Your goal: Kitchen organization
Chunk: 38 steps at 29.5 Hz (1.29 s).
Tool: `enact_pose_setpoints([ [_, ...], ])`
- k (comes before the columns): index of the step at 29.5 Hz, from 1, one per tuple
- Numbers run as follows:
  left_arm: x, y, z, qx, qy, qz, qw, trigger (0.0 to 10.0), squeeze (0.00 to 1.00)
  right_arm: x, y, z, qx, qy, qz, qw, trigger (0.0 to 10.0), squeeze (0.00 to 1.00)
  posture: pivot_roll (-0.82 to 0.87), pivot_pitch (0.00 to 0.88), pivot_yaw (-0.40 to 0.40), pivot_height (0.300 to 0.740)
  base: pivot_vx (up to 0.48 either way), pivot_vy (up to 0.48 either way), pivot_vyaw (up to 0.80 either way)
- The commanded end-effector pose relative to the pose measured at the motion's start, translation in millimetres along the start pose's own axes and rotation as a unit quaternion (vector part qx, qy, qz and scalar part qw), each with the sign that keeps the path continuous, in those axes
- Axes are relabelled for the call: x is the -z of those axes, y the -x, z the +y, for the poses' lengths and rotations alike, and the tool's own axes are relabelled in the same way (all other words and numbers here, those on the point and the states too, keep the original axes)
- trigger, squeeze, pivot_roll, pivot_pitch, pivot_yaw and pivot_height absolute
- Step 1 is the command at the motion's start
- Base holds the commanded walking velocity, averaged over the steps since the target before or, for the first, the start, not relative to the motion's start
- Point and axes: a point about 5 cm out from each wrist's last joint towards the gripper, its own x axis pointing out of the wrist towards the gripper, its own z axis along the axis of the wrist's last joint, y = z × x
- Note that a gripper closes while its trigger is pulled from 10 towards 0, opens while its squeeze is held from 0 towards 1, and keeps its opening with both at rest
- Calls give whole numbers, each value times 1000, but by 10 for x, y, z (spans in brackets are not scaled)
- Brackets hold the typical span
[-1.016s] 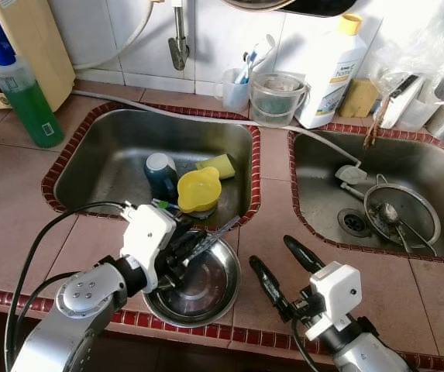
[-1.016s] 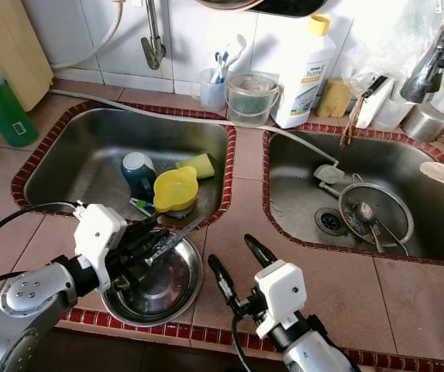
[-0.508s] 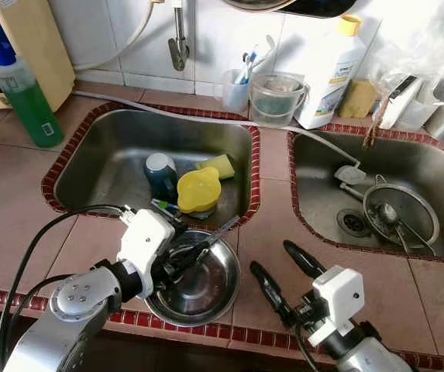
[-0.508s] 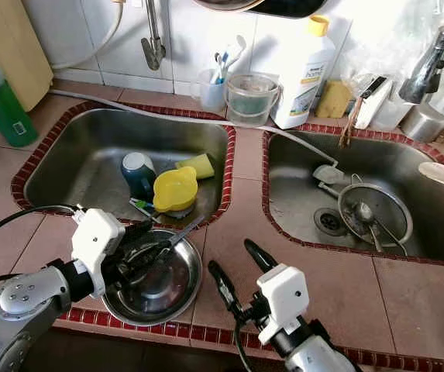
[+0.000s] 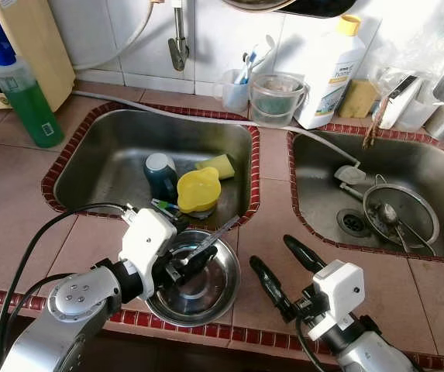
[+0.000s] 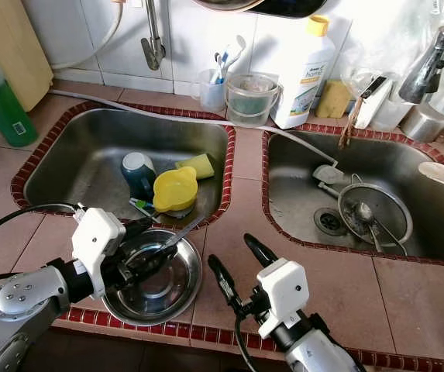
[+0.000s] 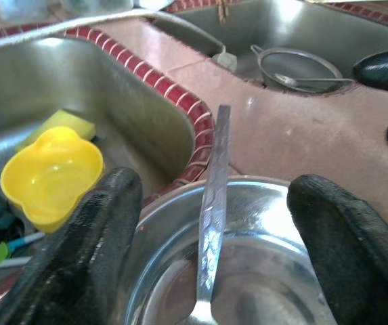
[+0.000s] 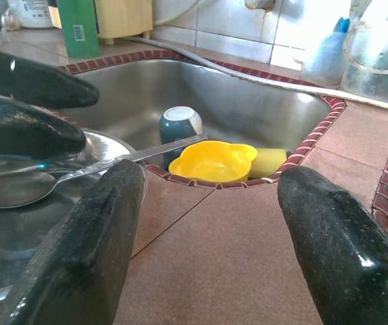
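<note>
Steel spoon [image 5: 203, 244] leans in the round metal bowl [image 5: 220, 291] on the tiled counter's front edge. Left gripper [image 5: 187, 262], fingers spread, straddles it ungrasped; right gripper [image 5: 283, 270] waits open. Any clumsy closing could tip the bowl floorward.

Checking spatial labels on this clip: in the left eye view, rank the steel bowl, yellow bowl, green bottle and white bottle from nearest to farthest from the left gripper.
1. Steel bowl: directly under the left gripper, at the counter's front edge.
2. Yellow bowl: just beyond, in the left sink.
3. Green bottle: far back left.
4. White bottle: back right, by the wall.
</note>
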Motion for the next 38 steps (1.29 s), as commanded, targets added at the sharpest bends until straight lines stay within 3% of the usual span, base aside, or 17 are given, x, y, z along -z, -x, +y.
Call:
enact_pose_setpoints([
  [1, -7, 9, -49, 7, -12, 9, 1000, 10000, 827, -7, 29, -43, 2, 4, 3, 1000, 10000, 0, -174, 145, -49, 740, 0, 0, 0],
  [2, 0, 11, -61, 8, -13, 12, 1000, 10000, 188, -5, 34, -45, 2, 4, 4, 1000, 10000, 0, -174, 145, -50, 740, 0, 0, 0],
  [4, 5, 12, -68, 9, -13, 13, 1000, 10000, 188, -5, 36, -46, 3, 3, 5, 1000, 10000, 0, -174, 145, -50, 740, 0, 0, 0],
  [5, 7, 11, -76, 9, -10, 14, 1000, 10000, 0, -5, 36, -48, 3, 4, 5, 1000, 10000, 0, -174, 146, -51, 740, 0, 0, 0],
  [16, 42, -13, -22, -48, -23, 8, 999, 10000, 0, 1, -25, -96, 28, 9, 0, 1000, 10000, 0, -170, 132, -53, 740, 0, 0, 0],
  [19, 14, -15, 18, -84, -17, -9, 996, 10000, 0, -7, -51, -154, 53, 18, -7, 998, 10000, 0, -170, 124, -53, 740, 0, 0, 0],
  [32, 33, 5, -55, -86, -7, -25, 996, 10000, 0, -3, -82, -159, 61, 17, -10, 998, 10000, 0, -163, 112, -61, 740, 0, 0, 0],
  [38, -46, 53, -131, -41, -5, -27, 999, 10000, 0, -10, -92, -170, 57, 20, -11, 998, 10000, 0, -163, 124, -62, 740, 0, 0, 0],
])
